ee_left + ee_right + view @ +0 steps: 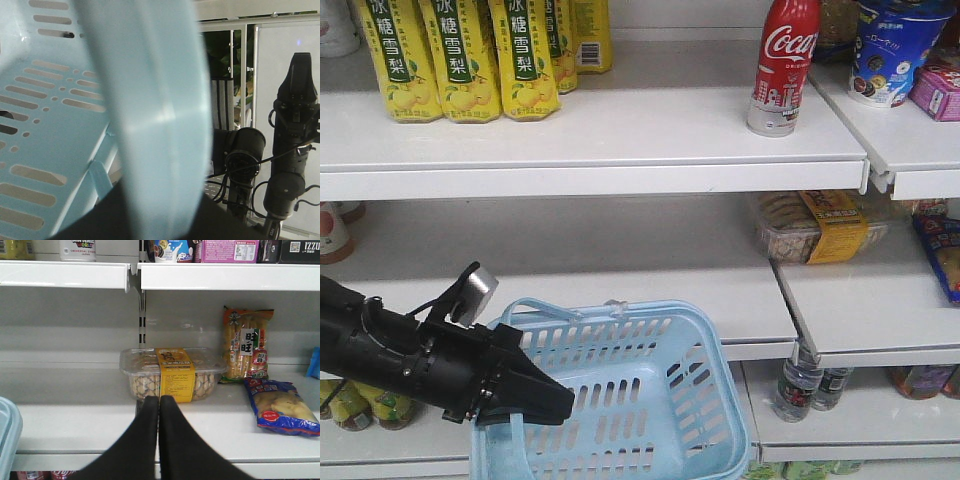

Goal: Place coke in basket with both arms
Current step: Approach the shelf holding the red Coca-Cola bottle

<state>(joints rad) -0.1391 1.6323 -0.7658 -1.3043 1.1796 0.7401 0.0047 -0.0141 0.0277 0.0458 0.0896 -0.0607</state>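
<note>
The left tool is clenched on the basket at its left rim, gripping the handle; the basket hangs tilted. Right of the basket, the right tool is pressed shut, tips touching, holding nothing. The coke stands upright on the top shelf, long axis vertical, neck up, above and right of the basket, well apart.

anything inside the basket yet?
Nothing visible: the basket shows a bare slotted bottom. The left gripper covers its near-left corner, so that part can't be checked. The coke stands on the top shelf.
</note>
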